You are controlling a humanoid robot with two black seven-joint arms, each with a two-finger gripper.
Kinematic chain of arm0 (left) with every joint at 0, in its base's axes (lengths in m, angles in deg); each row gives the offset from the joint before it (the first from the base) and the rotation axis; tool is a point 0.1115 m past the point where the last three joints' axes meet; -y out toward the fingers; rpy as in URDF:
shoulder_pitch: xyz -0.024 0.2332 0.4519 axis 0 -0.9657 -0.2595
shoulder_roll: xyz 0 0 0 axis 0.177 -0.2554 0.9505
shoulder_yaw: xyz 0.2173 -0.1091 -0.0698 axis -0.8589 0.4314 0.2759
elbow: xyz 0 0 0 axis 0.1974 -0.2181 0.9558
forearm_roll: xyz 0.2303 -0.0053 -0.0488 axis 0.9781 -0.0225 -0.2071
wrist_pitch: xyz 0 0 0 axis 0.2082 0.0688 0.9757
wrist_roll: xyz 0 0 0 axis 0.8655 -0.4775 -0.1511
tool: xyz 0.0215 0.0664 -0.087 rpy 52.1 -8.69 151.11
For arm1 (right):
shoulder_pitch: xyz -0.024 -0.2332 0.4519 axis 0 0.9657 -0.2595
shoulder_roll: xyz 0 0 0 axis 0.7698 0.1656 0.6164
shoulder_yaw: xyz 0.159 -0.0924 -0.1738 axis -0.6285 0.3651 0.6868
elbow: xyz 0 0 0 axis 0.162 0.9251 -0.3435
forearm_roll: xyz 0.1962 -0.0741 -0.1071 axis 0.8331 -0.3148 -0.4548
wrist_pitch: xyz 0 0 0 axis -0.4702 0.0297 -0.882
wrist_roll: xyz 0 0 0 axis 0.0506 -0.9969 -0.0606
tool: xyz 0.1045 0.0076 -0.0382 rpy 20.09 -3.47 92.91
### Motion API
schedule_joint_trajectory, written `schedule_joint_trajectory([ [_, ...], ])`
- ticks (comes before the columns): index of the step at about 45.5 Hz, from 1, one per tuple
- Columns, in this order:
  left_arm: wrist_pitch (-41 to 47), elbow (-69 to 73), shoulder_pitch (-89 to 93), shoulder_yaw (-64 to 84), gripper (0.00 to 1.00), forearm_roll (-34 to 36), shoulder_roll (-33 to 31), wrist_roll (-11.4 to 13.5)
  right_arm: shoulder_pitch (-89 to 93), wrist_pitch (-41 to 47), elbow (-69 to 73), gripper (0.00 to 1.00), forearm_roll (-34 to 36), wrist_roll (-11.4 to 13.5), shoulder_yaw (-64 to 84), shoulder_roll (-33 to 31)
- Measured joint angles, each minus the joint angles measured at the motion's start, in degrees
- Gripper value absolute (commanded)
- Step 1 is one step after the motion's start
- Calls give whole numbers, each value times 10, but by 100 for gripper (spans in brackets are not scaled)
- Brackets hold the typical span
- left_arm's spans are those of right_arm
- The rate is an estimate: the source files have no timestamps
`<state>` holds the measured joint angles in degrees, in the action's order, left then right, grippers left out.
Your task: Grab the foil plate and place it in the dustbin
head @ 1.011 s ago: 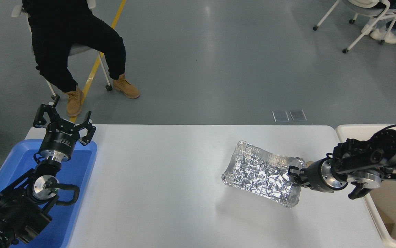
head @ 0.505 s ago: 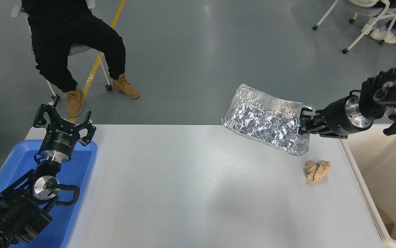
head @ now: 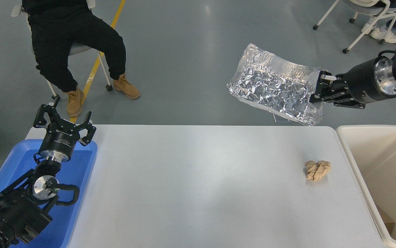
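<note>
The foil plate (head: 273,84) is a shiny crinkled silver tray, held high in the air above the table's far right edge, tilted toward me. My right gripper (head: 318,89) is shut on its right rim and comes in from the right edge. The dustbin (head: 352,144) is a cream bin at the table's right side, below and right of the plate. My left gripper (head: 63,122) is open and parked at the lower left over the blue tray.
A small crumpled tan paper ball (head: 317,170) lies on the white table (head: 191,186) near the bin. A blue tray (head: 81,162) sits at the left. A person in black sits on a chair (head: 74,48) beyond the table's far left.
My right gripper has lifted the foil plate from the table surface up and slightly right, well above the table. The paper ball, hidden behind it before, now shows. The left arm has not moved.
</note>
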<state>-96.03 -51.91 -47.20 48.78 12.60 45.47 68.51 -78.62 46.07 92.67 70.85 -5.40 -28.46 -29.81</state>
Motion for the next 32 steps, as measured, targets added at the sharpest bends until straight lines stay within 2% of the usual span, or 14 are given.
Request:
schedule_joint_trajectory([
  [16, 0, 0, 0, 0, 99, 0, 0, 0, 209, -29, -248, 0, 36, 0, -62, -12],
  [32, 0, 0, 0, 0, 99, 0, 0, 0, 409, -148, -406, 0, 67, 2, -125, -13],
])
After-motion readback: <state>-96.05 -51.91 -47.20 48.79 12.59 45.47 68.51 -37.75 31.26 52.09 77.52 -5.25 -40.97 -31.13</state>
